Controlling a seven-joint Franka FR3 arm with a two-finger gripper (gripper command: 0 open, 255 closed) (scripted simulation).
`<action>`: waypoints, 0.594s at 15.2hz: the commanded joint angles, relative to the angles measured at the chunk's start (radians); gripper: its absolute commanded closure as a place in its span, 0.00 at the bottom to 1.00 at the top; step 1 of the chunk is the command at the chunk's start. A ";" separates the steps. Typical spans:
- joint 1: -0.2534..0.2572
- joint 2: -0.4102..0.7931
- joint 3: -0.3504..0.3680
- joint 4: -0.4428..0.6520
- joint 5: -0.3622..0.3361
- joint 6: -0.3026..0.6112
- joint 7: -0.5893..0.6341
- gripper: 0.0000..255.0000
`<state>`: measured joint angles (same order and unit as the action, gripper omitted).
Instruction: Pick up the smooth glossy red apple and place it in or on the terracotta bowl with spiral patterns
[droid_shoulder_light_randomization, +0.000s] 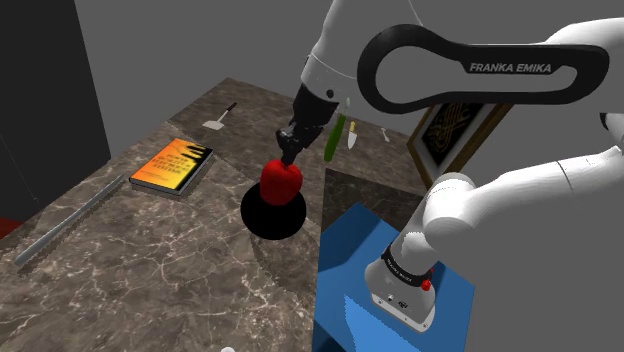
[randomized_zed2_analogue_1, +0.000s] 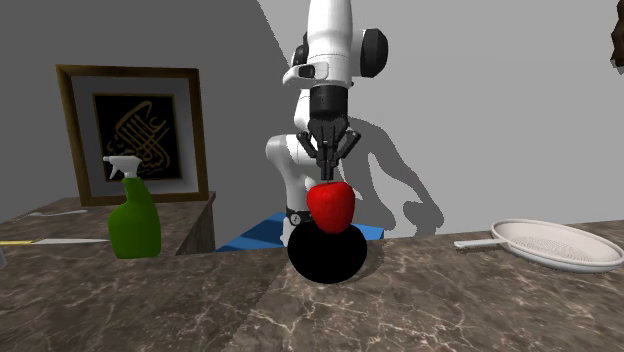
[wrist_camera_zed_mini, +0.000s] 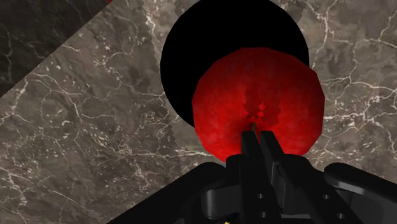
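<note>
One tool (droid_shoulder_light_randomization: 288, 158) (randomized_zed2_analogue_1: 327, 178) (wrist_camera_zed_mini: 257, 133): black and two-fingered, it points down from straight above the bowl (droid_shoulder_light_randomization: 270, 222) (randomized_zed2_analogue_1: 325, 258) (wrist_camera_zed_mini: 191, 51). We see its fingers drawn almost together, pinching the apple (droid_shoulder_light_randomization: 281, 182) (randomized_zed2_analogue_1: 330, 205) (wrist_camera_zed_mini: 254, 89) at the dimple on its top.
Apple: red and glossy, directly over the bowl, its underside level with the bowl's top. We cannot tell whether it rests on the bowl or hangs just clear.
Bowl: we see it drawn plain black and round, with no pattern showing, on the counter (droid_shoulder_light_randomization: 180, 265) (randomized_zed2_analogue_1: 450, 300) (wrist_camera_zed_mini: 83, 127) near the edge that faces the stand (droid_shoulder_light_randomization: 370, 250) (randomized_zed2_analogue_1: 250, 240).
Counter: brown stone with pale veins, spreading out from the bowl on every side but the stand's.
Stand: a blue box just behind the bowl in the second exterior view.
Book (droid_shoulder_light_randomization: 172, 166): orange and yellow cover, lying flat, well apart from the bowl toward the shoulder view's left.
Spray bottle (randomized_zed2_analogue_1: 134, 215): green with a white trigger, upright, well to the second exterior view's left of the bowl.
Framed picture (droid_shoulder_light_randomization: 450, 128) (randomized_zed2_analogue_1: 135, 135): gold frame, dark panel with gold script, beyond the bottle from the bowl.
Pan (randomized_zed2_analogue_1: 560, 243): white and shallow, well to the second exterior view's right of the bowl.
</note>
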<state>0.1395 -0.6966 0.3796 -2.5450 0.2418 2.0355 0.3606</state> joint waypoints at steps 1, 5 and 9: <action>0.000 0.000 0.000 -0.004 0.001 0.004 -0.001 1.00; 0.000 0.000 0.000 -0.004 0.001 0.004 -0.001 1.00; 0.000 0.000 0.000 -0.004 0.001 0.004 -0.001 0.00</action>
<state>0.1399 -0.6968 0.3800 -2.5491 0.2425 2.0398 0.3600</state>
